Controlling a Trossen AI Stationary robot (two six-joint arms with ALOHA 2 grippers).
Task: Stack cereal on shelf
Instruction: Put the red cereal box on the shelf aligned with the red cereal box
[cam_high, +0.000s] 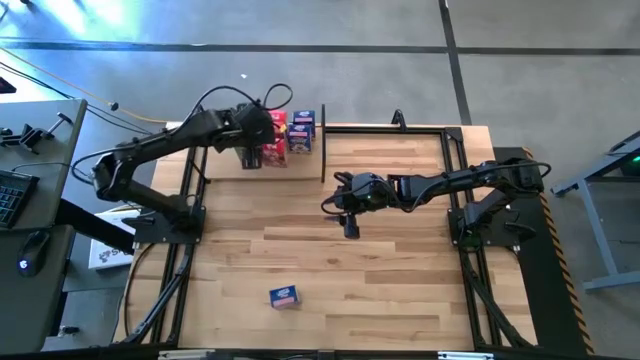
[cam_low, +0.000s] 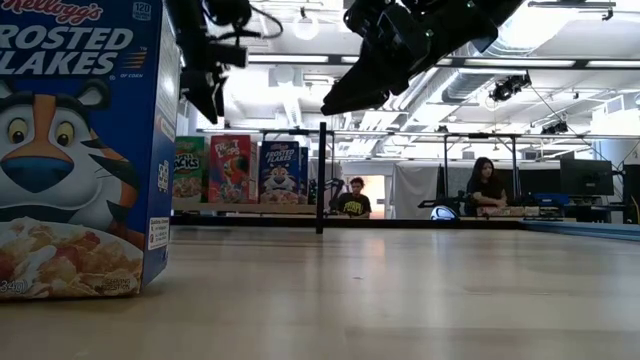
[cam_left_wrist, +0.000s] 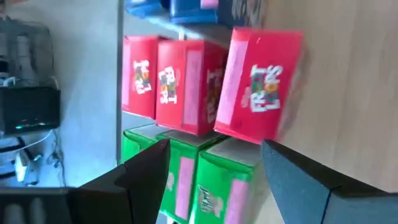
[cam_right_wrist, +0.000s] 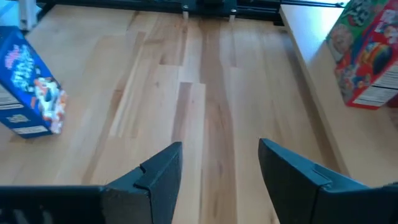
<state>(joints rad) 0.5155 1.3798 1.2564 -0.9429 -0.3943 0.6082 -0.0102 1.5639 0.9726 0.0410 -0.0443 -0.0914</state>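
Cereal boxes stand on the shelf (cam_high: 300, 170) at the table's far left: red ones (cam_left_wrist: 180, 81) in a row, green ones (cam_left_wrist: 211, 180) beside them, blue ones (cam_left_wrist: 186, 9) on the other side. One red box (cam_left_wrist: 261, 87) sits a little askew from the other two. My left gripper (cam_left_wrist: 214, 168) hovers open just before these boxes, with nothing between its fingers. Another blue cereal box (cam_high: 284, 296) stands alone on the tabletop near the front edge. My right gripper (cam_high: 345, 207) hangs open over the middle of the table, holding nothing.
A black upright divider (cam_high: 322, 150) ends the shelf on its right. Black frame rails (cam_high: 400, 127) run along the far edge and both sides. Bare wood tabletop (cam_high: 400, 270) lies between my right gripper and the lone blue box. Two people (cam_low: 352, 200) sit in the room beyond.
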